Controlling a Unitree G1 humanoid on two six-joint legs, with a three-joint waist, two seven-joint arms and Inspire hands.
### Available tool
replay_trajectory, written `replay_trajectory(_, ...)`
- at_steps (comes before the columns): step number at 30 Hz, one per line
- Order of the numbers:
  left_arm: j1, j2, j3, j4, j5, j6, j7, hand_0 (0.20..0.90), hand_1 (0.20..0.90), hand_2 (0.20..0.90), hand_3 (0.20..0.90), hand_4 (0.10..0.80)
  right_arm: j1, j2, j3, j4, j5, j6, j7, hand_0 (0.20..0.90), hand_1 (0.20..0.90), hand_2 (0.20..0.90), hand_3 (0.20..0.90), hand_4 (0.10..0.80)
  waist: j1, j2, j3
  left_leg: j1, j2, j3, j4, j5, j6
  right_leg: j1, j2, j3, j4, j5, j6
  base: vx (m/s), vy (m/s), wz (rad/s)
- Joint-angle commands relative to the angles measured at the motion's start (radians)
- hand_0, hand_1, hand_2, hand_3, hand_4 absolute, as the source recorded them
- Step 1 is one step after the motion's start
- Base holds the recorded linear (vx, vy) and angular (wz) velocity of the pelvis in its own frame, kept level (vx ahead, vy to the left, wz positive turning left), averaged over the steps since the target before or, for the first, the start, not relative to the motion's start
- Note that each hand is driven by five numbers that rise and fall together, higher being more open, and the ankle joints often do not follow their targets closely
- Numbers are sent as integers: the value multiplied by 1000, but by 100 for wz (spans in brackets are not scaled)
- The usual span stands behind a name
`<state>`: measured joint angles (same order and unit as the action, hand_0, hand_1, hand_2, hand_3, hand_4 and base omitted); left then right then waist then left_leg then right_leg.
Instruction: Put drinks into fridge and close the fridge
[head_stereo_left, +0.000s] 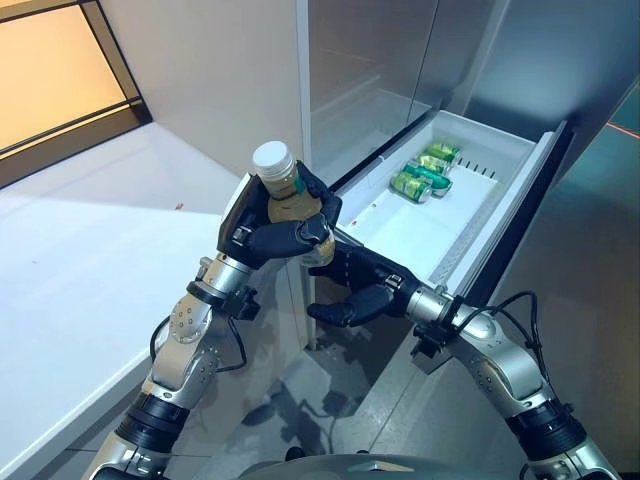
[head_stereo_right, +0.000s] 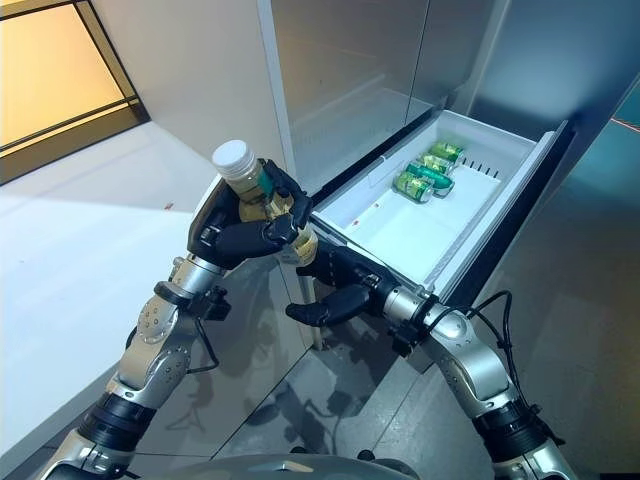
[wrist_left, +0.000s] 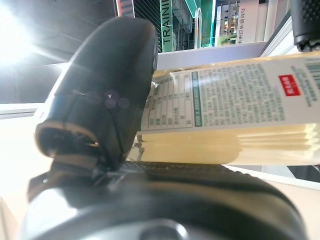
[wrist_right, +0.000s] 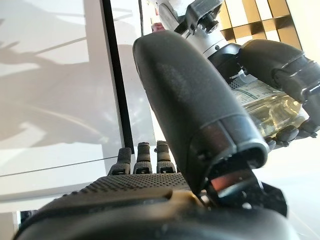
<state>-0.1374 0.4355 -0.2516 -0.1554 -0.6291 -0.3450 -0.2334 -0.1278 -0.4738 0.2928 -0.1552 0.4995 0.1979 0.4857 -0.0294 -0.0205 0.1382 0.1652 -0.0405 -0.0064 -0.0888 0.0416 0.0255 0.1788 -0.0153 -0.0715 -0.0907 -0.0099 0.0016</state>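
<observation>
My left hand (head_stereo_left: 268, 236) is shut on a clear bottle (head_stereo_left: 284, 196) of pale yellow drink with a white cap, held upright in the air just left of the open fridge drawer (head_stereo_left: 408, 236). The left wrist view shows the bottle's label (wrist_left: 240, 100) beside my thumb (wrist_left: 105, 100). Directly below and to the right of the bottle is my right hand (head_stereo_left: 358, 292), open with relaxed fingers and holding nothing. In the right wrist view its thumb (wrist_right: 190, 100) points up toward the bottle (wrist_right: 260, 107). Four green cans (head_stereo_left: 424, 176) lie at the drawer's far end.
The white drawer sticks out toward me from the grey fridge front (head_stereo_left: 370, 70), with bare floor in its near half. A white counter (head_stereo_left: 90, 250) runs along the left. Grey floor (head_stereo_left: 590, 290) lies to the right of the drawer.
</observation>
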Motion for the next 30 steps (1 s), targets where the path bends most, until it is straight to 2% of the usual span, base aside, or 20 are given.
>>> replay_trajectory(1, -208, -39, -27, -113, -18, -77, -15, 300, 300, 300, 200, 100, -171, 43, -24, -160, 101, -96, -16, 900, 900, 900, 900, 800, -7, 2, -66, 10, 3, 64, 2, -83, 6, -33, 11, -14, 56, -20, 43, 0, 0, 0)
replay_trajectory(13, -212, -50, -49, -145, -18, -81, -64, 300, 300, 300, 200, 100, -186, 42, -29, -152, 81, -84, -125, 900, 900, 900, 900, 800, -10, 3, -66, 11, 1, 65, 2, -85, 9, -36, 14, -10, 59, -19, 42, 0, 0, 0)
replay_trajectory(25, -212, -31, -67, -143, 33, -95, -68, 300, 300, 300, 200, 100, -202, 16, -22, -148, 84, -65, -121, 900, 900, 900, 900, 800, -10, -2, -66, 11, -1, 64, 2, -87, 10, -37, 13, -11, 57, -17, 41, 0, 0, 0)
replay_trajectory(30, -208, -8, -63, -139, 113, -132, -26, 300, 300, 300, 200, 100, -196, -1, -14, -160, 133, 5, -62, 900, 900, 900, 900, 800, -6, -6, -68, 8, -1, 63, 2, -85, 10, -37, 13, -13, 56, -16, 42, 0, 0, 0)
